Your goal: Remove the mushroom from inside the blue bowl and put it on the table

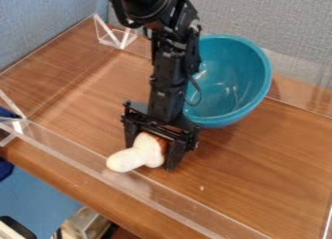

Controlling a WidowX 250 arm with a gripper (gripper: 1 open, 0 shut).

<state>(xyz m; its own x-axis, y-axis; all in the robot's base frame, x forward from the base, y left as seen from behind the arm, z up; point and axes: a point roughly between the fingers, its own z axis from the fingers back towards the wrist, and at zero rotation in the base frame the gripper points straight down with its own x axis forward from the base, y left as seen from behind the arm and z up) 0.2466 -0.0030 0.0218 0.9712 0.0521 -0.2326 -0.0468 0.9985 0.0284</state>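
the hand (pixel 159 146) still grips the mushroom (pixel 135 157) by its cap, low over the bench (pixel 78 83); lifting could carry it back up, or knock the tilted blue bowl (pixel 231 83).

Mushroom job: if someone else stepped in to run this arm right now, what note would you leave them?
Gripper: low over the table, jaws closed on the mushroom's cap end, holding it.
Mushroom: out of the bowl, held on its side in the gripper, at or just above the table, stem pointing toward the front acrylic wall.
Bowl: behind the arm, looks tilted, nothing visible inside.
Done: mushroom taken out and brought low over the table, not yet released.
Left: finish lowering, open the jaws, then lift the gripper clear without nudging the mushroom.
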